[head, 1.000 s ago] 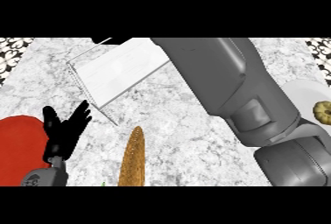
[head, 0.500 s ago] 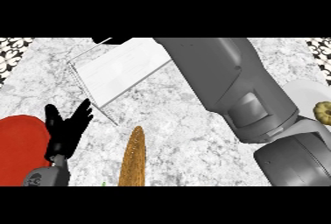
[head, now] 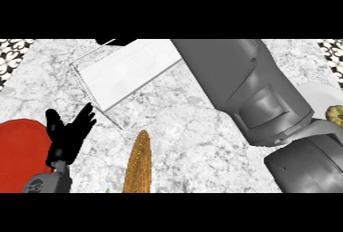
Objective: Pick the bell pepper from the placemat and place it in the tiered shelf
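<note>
Grey-white marble counter (head: 181,118); b/w patterned tiles (head: 13,47) at corners.

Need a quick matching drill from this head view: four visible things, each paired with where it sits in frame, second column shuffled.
Things:
1. tiered shelf
2. left hand
3. white plate
4. right forearm

Places:
A. right edge
B. lower left, beside the red placemat
C. upper left of centre
D. stretching from lower right to top centre

Pairs: 1-C, 2-B, 3-A, 4-D
</note>
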